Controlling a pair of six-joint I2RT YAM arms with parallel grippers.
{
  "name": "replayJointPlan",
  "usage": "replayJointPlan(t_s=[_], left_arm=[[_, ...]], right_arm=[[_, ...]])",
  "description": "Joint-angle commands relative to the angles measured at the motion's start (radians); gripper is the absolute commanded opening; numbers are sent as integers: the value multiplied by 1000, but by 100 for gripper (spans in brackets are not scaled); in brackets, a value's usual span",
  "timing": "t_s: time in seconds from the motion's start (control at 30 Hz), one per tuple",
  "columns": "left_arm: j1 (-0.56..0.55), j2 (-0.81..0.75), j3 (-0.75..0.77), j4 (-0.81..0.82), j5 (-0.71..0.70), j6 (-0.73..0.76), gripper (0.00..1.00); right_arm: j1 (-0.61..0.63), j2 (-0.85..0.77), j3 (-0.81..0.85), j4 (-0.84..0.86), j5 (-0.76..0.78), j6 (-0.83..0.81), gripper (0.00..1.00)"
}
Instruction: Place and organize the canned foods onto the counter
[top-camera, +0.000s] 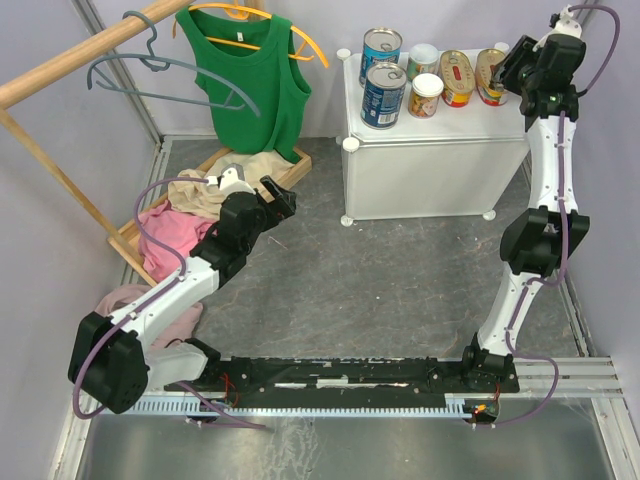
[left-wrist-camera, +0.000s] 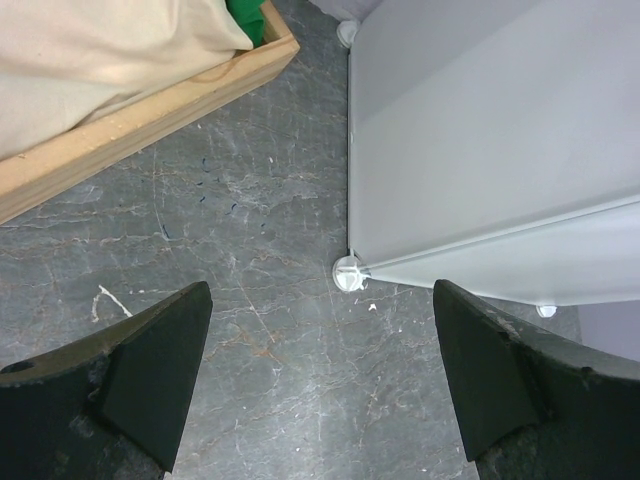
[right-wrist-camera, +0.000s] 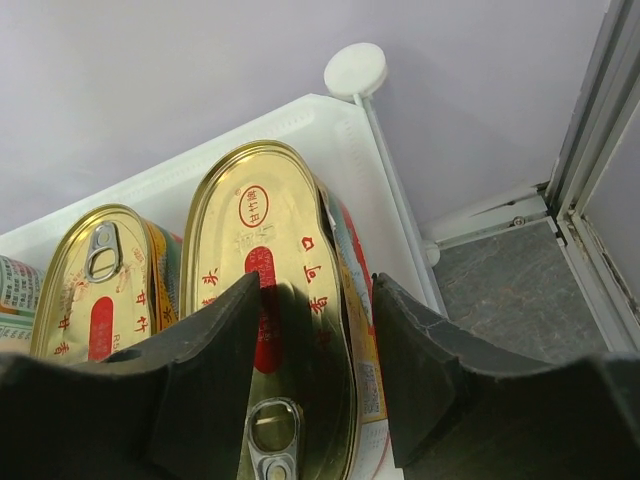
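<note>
All six cans stand on the white cube counter (top-camera: 440, 150): two tall blue tins (top-camera: 380, 48) (top-camera: 383, 95), a green-labelled small can (top-camera: 423, 58), an orange-labelled small can (top-camera: 427, 95), and two flat oval tins (top-camera: 457, 78) (top-camera: 490, 75). My right gripper (top-camera: 512, 70) hovers over the rightmost oval tin (right-wrist-camera: 270, 230). It (right-wrist-camera: 315, 285) is open: one finger is above the tin's lid, the other past its right side, neither pressing it. The second oval tin (right-wrist-camera: 100, 270) lies beside it. My left gripper (top-camera: 283, 198) is open and empty (left-wrist-camera: 322, 300) well above the floor.
A wooden tray (top-camera: 290, 170) of clothes sits left of the counter, its edge (left-wrist-camera: 150, 115) near my left gripper. The counter's side panel (left-wrist-camera: 470, 130) and foot connector (left-wrist-camera: 348, 272) are just ahead. A clothes rail with a green top (top-camera: 250, 70) stands at back left. The counter's right edge (right-wrist-camera: 390, 200) drops to the floor.
</note>
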Motion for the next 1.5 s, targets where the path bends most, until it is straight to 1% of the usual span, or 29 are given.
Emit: replayJointPlan(t_s=[0.0, 0.17, 0.33, 0.43, 0.6, 0.63, 0.67, 0.7, 0.77, 0.9, 1.07, 1.17, 1.2, 1.3, 1.47], left_arm=[[0, 7, 19, 58, 5, 5, 97], [-1, 3, 20, 57, 6, 10, 97], [0, -13, 21, 53, 2, 16, 97], [0, -16, 24, 57, 2, 16, 97], [0, -20, 14, 82, 2, 2, 97], [0, -22, 12, 85, 3, 0, 97], [-1, -20, 12, 88, 4, -4, 97], [0, -19, 12, 90, 5, -5, 97], [0, -21, 12, 94, 8, -3, 97], [-2, -41, -1, 93, -9, 18, 97], [-7, -48, -6, 82, -13, 60, 97], [-17, -40, -9, 84, -18, 76, 97], [-19, -35, -13, 86, -21, 79, 97], [-25, -28, -42, 116, -18, 71, 97], [-53, 5, -57, 145, -32, 72, 97]], right_arm=[[-2, -11, 46, 26, 13, -1, 58], [-3, -41, 37, 39, 22, -4, 67], [-3, -83, 9, 37, 32, -8, 73], [-3, -145, -34, 39, 55, -23, 75], [-3, -293, -174, 47, 91, -31, 76], [-1, -331, -216, 50, 93, -26, 76], [2, -399, -305, 54, 105, -21, 76], [5, -426, -321, 58, 111, -21, 77], [12, -529, -439, 77, 125, -22, 78], [37, -653, -593, 63, 143, -35, 80], [127, -805, -817, 75, 224, -45, 83], [219, -884, -943, 68, 291, -60, 84], [253, -910, -987, 67, 318, -65, 87], [362, -973, -1127, 69, 398, -82, 99], [518, -998, -1278, 24, 497, -39, 99]])
